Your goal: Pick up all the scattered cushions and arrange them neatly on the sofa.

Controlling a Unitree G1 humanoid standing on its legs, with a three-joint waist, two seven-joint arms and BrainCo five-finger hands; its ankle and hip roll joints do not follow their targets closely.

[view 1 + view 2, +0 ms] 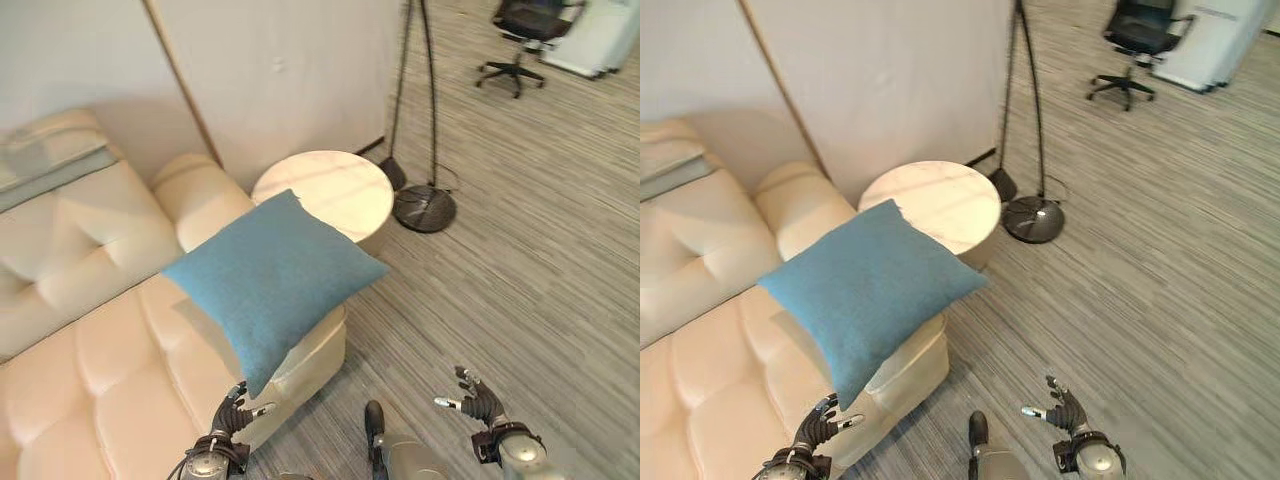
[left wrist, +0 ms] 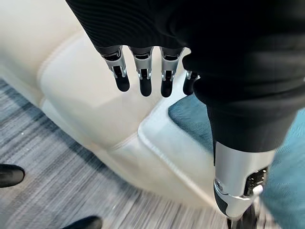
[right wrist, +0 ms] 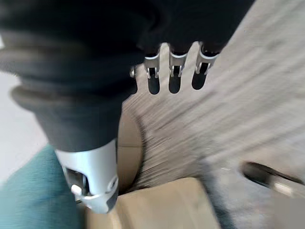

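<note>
Fingers of both hands [image 1: 232,415] [image 1: 480,400] loosely open, empty; square blue cushion [image 1: 270,280] tilted on cream sofa [image 1: 100,370].

Grey striped carpet [image 1: 540,250], white wall [image 1: 290,70], round side table [image 1: 325,192], floor lamp base [image 1: 424,208], office chair [image 1: 520,35] far back.

**Open floor to the right, sofa corner crowded**

Bare striped floor [image 1: 520,260] from 1 to 5 o'clock. At 12, round side table [image 1: 325,190] touches the blue cushion [image 1: 272,278] overhanging the sofa [image 1: 110,360]; lamp base [image 1: 424,208] beside it.
</note>
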